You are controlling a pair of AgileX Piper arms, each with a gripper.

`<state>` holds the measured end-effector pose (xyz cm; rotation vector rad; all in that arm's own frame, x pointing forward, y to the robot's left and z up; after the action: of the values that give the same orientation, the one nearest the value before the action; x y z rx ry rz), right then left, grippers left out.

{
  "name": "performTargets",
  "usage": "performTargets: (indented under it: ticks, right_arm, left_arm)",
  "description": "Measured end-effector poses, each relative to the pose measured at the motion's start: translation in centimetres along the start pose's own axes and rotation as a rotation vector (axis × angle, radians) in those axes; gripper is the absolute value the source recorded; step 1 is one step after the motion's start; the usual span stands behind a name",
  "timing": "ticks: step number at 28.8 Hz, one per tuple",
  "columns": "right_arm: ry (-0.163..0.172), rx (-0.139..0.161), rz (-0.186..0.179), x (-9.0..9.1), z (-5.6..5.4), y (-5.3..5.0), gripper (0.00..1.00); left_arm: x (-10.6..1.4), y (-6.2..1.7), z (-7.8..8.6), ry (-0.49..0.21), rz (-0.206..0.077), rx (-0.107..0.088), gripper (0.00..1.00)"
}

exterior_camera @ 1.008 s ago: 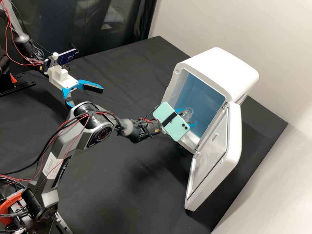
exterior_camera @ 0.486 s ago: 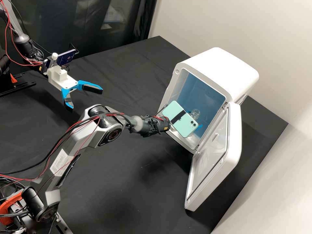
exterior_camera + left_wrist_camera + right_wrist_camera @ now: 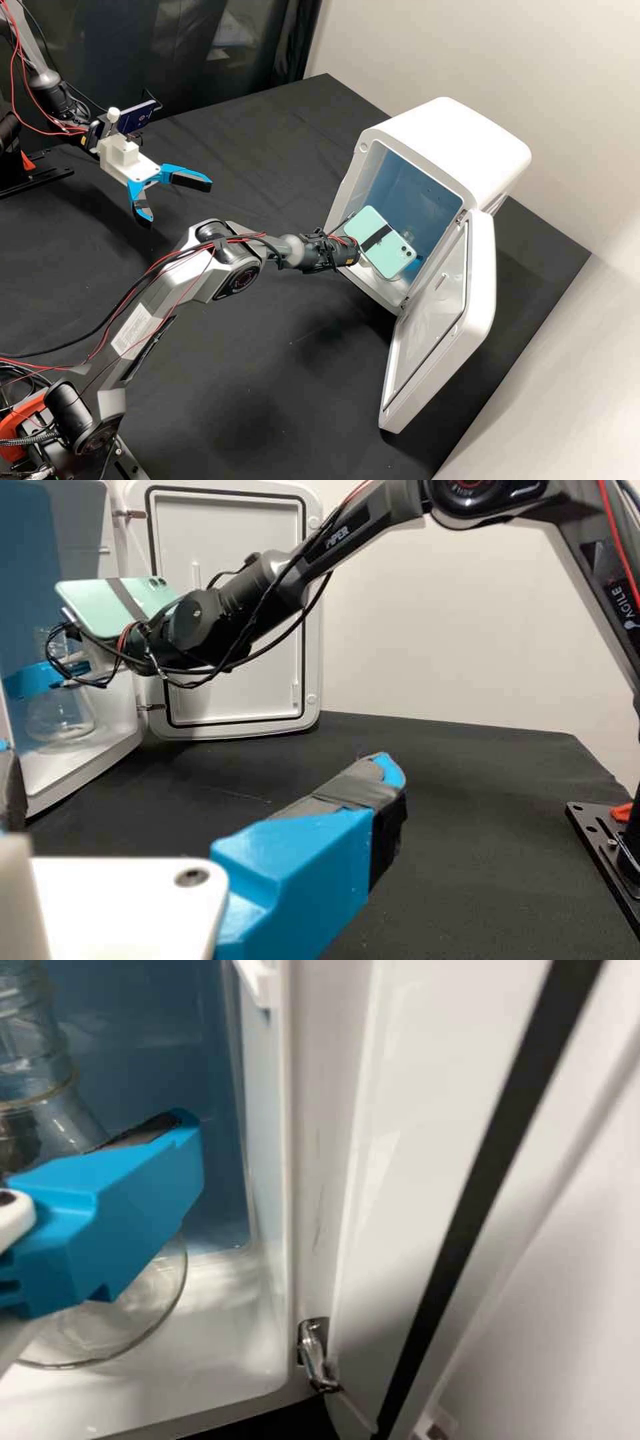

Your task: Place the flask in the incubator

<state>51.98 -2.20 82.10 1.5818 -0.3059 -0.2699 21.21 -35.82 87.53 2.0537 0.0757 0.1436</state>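
From the high view I see the incubator (image 3: 460,143) standing on the far right of the bench (image 3: 267,373), its door (image 3: 440,320) swung wide open. My right arm reaches into the opening, and the mint phone (image 3: 380,241) strapped to its wrist sits just inside. The flask (image 3: 405,235) shows as a clear glint past the phone, inside the blue chamber. My left hand (image 3: 173,199) hangs above the bench well apart at the far left, fingers spread with nothing between them. In the left wrist view, the right hand (image 3: 40,675) is inside the chamber, a blue finger crossing the neck of the flask (image 3: 60,715), whose round body sits low near the white floor. One of my left hand's own fingers (image 3: 330,830) juts over the bench. In the right wrist view, a blue finger (image 3: 110,1210) presses against the flask (image 3: 100,1310) just below its neck, so the right hand is pinching it. The base is down at the chamber floor, near the door hinge (image 3: 315,1355). I cannot tell whether it touches.
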Motion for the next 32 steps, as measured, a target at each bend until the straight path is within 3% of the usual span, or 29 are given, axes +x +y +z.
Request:
performTargets:
  ticks: [4,11,17,20,26,27,32]
  right_arm:
    - [-0.020,-0.007,-0.011,0.8,0.2,-0.4,0.00]
    - [-0.033,-0.050,0.006,2.0,0.2,-0.8,0.00]
    - [-0.038,-0.056,0.012,2.5,0.0,-1.1,0.00]
    - [-0.038,-0.080,0.015,2.7,0.0,-1.4,0.00]
    - [-0.037,-0.093,0.011,2.7,-0.2,-1.7,0.00]
    - [-0.037,-0.093,0.011,2.7,-0.2,-1.7,1.00]
    - [-0.035,-0.093,0.010,2.6,-0.3,-1.8,1.00]
  left_arm:
    - [0.0,-0.01,0.1,-0.001,0.001,-0.001,1.00]
    - [0.1,0.00,0.1,0.003,0.004,-0.005,1.00]
    - [0.1,0.01,0.1,0.005,0.005,-0.006,1.00]
    - [0.1,0.01,0.1,0.005,0.005,-0.006,1.00]
    - [0.1,0.01,0.1,0.005,0.005,-0.006,1.00]
    - [0.1,0.01,0.1,0.005,0.005,-0.006,1.00]
    - [0.1,0.01,0.1,0.005,0.005,-0.006,1.00]
